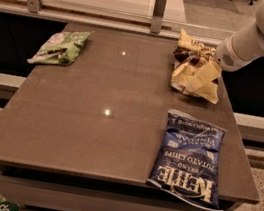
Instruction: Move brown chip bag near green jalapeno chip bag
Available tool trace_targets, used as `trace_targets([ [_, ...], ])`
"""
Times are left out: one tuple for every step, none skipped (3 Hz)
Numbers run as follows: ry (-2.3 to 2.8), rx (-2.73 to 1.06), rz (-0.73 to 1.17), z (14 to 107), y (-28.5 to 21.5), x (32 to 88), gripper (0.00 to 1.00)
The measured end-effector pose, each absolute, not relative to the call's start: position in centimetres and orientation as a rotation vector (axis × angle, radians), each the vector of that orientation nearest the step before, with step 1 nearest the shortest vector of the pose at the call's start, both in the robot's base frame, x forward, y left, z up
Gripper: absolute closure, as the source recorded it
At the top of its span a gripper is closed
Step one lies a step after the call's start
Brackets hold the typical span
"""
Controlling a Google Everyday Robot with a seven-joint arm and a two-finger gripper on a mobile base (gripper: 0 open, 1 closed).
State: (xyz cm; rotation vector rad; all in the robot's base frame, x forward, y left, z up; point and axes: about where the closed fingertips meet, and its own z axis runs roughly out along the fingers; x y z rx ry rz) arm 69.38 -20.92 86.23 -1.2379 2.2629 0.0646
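Observation:
The brown chip bag (192,65), crumpled tan-yellow with a dark brown top band, lies at the far right of the brown table (109,119). My gripper (200,79) comes down from the white arm at the upper right and sits right on top of that bag, its pale fingers over the bag's middle. The green jalapeno chip bag (61,47) lies flat at the far left of the table, well apart from the brown bag and the gripper.
A large dark blue Kettle chip bag (188,158) lies at the front right, reaching the table's front edge. A glass rail with two metal posts (160,3) runs along the table's back edge. The floor drops away on the right.

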Motion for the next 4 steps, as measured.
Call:
trace_targets([
  [2.280,-1.266,0.106,83.77,-19.86,69.49,0.18],
  [2.282,-1.269,0.109,83.54,-19.75,69.51,0.41],
  [2.284,-1.273,0.114,83.25,-19.58,69.55,0.65],
  [2.285,-1.274,0.115,83.30,-19.52,69.56,0.87],
])
